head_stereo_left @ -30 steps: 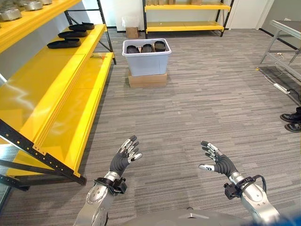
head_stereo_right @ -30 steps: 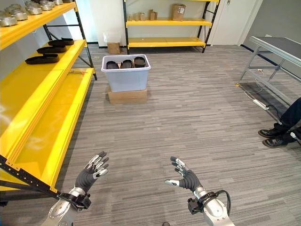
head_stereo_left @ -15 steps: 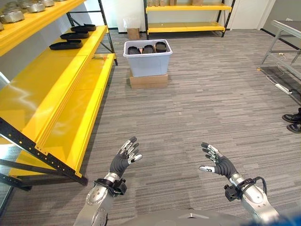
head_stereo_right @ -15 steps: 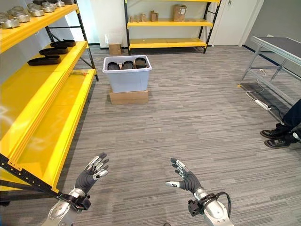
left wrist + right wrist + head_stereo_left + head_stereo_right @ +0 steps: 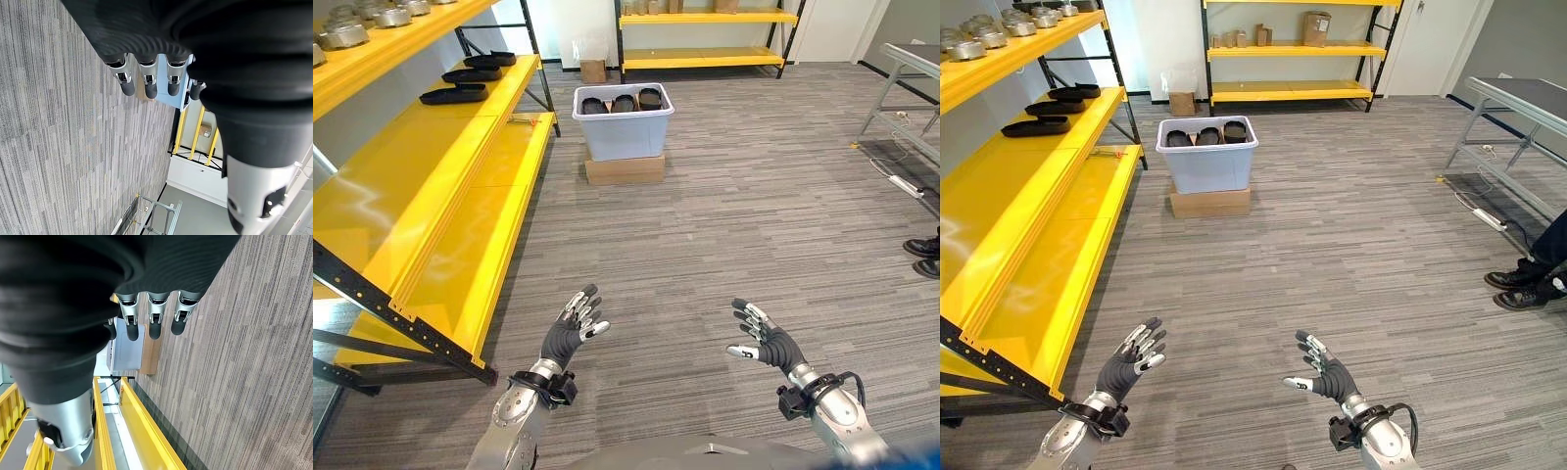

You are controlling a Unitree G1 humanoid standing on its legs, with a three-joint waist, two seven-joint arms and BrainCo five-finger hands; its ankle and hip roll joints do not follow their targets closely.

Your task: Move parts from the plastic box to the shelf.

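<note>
Left eye view showed both hands empty and low over the carpet, well apart from the work: the left hand (image 5: 571, 333) and the right hand (image 5: 763, 340) each had their fingers (image 5: 147, 83) spread and relaxed, holding nothing. The grey plastic box (image 5: 624, 120) sat on a flat cardboard carton (image 5: 625, 167) far ahead, near the end of the yellow shelf (image 5: 431, 206). Three dark parts (image 5: 623, 103) lay in it side by side across its width; each looked oval, its long axis seemingly running away from the robot, though their exact facing was too small to tell. More dark trays (image 5: 454, 95) already rested on the shelf's far section, and metal pieces (image 5: 391, 16) stood on the tier above.

The risks, as I judged them: the walk forward ran close beside the shelf's near corner and black brace, so the left arm could clip the frame. The box stood raised on the carton, so a clumsy reach might push or tip it off. A person's shoes (image 5: 1524, 283) showed at the right edge, near enough to matter if the robot veered that way.
</note>
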